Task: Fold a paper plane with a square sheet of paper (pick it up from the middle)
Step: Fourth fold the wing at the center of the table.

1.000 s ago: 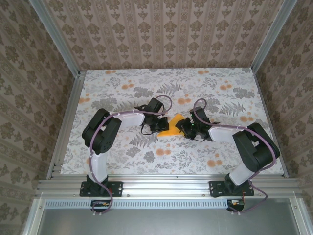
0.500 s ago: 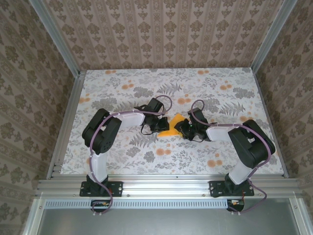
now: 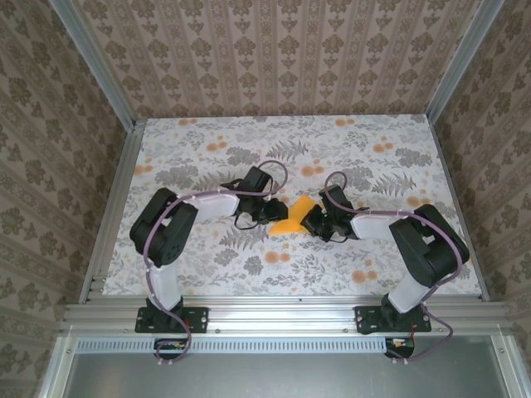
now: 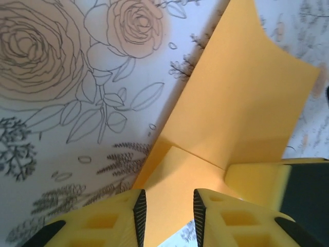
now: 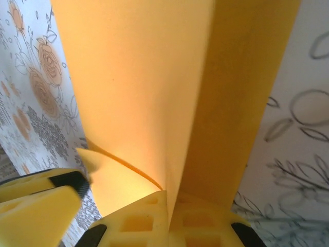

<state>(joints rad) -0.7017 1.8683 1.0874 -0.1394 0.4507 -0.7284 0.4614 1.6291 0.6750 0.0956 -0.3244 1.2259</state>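
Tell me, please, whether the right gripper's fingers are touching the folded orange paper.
Touching. The right wrist view shows the right gripper, its fingers shut on the folded paper emerging from between them.

No writing, label, brand, number or sign is being shown legibly anywhere. Nothing printed is being carried by the plain orange-yellow sheet of paper (image 4: 241,103) running between the fingers of the left gripper (image 4: 168,201). Only drawn flowers are being displayed on the tablecloth (image 4: 61,128) beyond the fingertips.
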